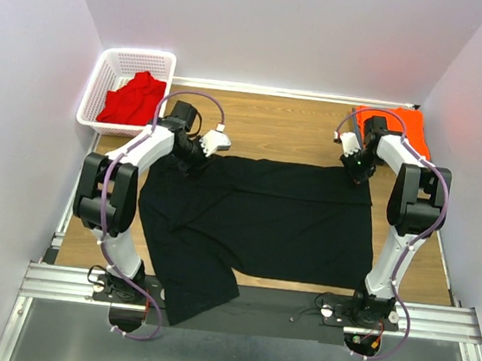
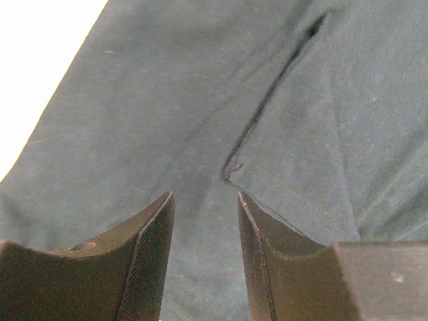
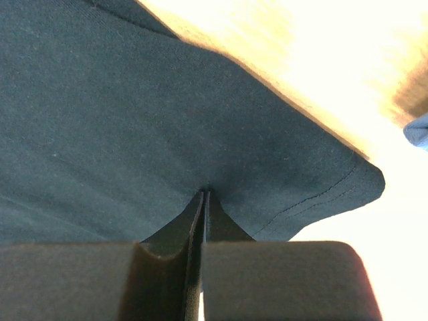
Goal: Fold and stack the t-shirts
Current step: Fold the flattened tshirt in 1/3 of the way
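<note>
The large black t-shirt (image 1: 263, 218) lies spread flat on the wooden table, with its lower left part hanging over the near rail. My left gripper (image 1: 193, 153) is at the shirt's far left corner. In the left wrist view it (image 2: 204, 194) is open, its jaws just above the black cloth (image 2: 167, 100) beside a seam fold. My right gripper (image 1: 362, 168) is at the far right corner. In the right wrist view it (image 3: 204, 194) is shut, pinching the black cloth (image 3: 100, 100) near the hemmed corner. The red t-shirt (image 1: 133, 98) lies crumpled in the basket. The orange t-shirt (image 1: 399, 127) lies at the far right.
A white mesh basket (image 1: 105, 74) stands at the far left corner of the table. White walls close in the table on three sides. The metal rail (image 1: 253, 302) with the arm bases runs along the near edge.
</note>
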`<action>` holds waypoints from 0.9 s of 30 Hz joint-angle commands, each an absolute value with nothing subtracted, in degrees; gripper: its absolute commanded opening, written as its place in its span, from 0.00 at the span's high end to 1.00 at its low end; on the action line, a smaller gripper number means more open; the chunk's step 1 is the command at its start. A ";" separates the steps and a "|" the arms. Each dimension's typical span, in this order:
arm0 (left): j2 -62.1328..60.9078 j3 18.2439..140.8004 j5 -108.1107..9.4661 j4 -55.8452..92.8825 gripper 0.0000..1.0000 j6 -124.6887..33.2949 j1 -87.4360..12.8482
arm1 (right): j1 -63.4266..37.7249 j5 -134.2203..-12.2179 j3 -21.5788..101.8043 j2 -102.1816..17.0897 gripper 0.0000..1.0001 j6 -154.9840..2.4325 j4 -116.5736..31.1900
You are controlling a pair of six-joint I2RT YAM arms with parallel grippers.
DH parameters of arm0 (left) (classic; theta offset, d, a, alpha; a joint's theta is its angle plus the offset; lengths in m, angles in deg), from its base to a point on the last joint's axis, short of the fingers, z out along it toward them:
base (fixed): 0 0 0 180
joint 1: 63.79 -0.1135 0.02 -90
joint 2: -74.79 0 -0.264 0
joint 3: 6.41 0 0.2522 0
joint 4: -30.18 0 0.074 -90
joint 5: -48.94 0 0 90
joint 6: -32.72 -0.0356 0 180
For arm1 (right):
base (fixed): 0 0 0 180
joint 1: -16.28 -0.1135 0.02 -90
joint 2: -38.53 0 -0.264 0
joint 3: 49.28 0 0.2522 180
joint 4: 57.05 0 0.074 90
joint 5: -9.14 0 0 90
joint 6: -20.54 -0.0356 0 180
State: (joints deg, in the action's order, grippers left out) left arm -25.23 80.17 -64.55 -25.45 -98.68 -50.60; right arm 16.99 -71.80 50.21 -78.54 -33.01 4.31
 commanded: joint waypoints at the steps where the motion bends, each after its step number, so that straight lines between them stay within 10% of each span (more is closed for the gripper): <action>1: -28.21 79.86 -64.09 -27.27 0.48 -101.83 -49.82 | 16.80 -73.74 48.94 -76.78 0.91 -32.99 3.74; 12: -32.34 79.95 -64.35 -27.09 0.48 -103.42 -49.91 | 16.89 -74.36 48.77 -76.95 0.91 -32.72 3.73; 24: -27.70 79.78 -68.22 -32.18 1.00 -106.06 -48.94 | 16.89 -74.71 49.21 -77.74 0.92 -32.72 3.82; 27: -26.29 79.42 -68.31 -32.63 1.00 -106.06 -48.15 | 16.89 -74.80 49.12 -77.66 0.92 -32.64 3.82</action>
